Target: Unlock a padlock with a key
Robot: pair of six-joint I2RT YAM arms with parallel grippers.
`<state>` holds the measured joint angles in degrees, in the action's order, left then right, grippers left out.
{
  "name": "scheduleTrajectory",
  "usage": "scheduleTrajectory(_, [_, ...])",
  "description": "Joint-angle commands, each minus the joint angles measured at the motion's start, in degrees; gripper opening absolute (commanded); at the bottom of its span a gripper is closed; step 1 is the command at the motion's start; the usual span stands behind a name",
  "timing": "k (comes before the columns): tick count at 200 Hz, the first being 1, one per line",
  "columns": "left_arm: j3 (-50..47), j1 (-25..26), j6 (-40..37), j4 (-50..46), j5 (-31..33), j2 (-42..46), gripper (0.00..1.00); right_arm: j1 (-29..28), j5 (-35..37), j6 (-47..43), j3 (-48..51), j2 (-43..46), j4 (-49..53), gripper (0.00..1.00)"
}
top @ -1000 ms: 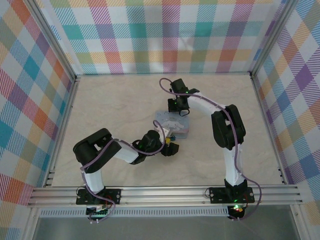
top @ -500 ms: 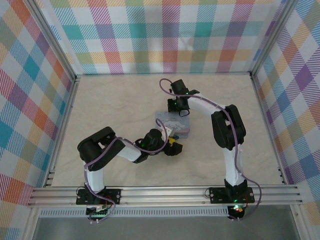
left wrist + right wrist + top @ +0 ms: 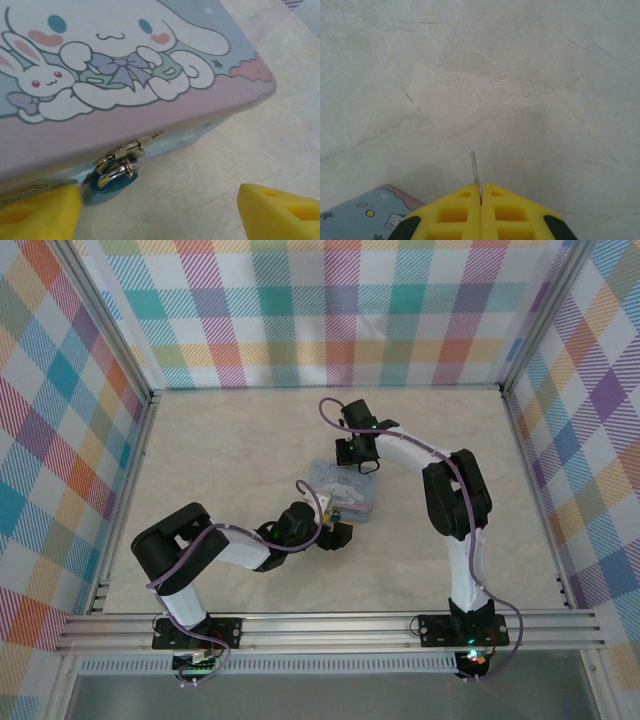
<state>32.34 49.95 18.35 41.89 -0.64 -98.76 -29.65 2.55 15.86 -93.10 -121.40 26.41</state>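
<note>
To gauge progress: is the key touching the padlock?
Apart. Right wrist view: the key pokes from shut jaws over bare table. Left wrist view: the padlock hangs keyless on the tin.

Left arm's elbow [image 3: 165, 545] swung back and left; left gripper [image 3: 334, 528] pulled slightly left along the cartoon tin's [image 3: 357, 490] near edge.
</note>
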Motion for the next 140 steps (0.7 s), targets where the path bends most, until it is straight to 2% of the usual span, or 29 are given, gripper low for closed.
scheduleTrajectory(1, [3.0,1.3,-2.5,-1.5,4.7,-1.4,0.82,-0.6,-0.4,0.4,-0.8,0.9,3.7,0.0])
scheduleTrajectory(26, [4.8,1.9,-2.3,-0.3,4.1,-4.5,0.81,-0.7,-1.0,0.6,-0.5,0.4,3.5,0.0])
scheduleTrajectory(57, [7.5,2.2,-2.6,1.0,-4.7,-7.3,0.75,-0.8,-1.7,0.9,-0.1,-0.2,3.0,0.0])
scheduleTrajectory(117, [8.9,1.5,-0.8,3.1,-10.0,-8.4,0.76,-0.9,-1.9,1.3,1.3,-0.1,2.1,0.0])
scheduleTrajectory(140, [8.8,0.7,0.9,5.5,-12.3,-8.8,0.72,-0.9,-1.8,1.2,1.4,0.2,2.1,0.0])
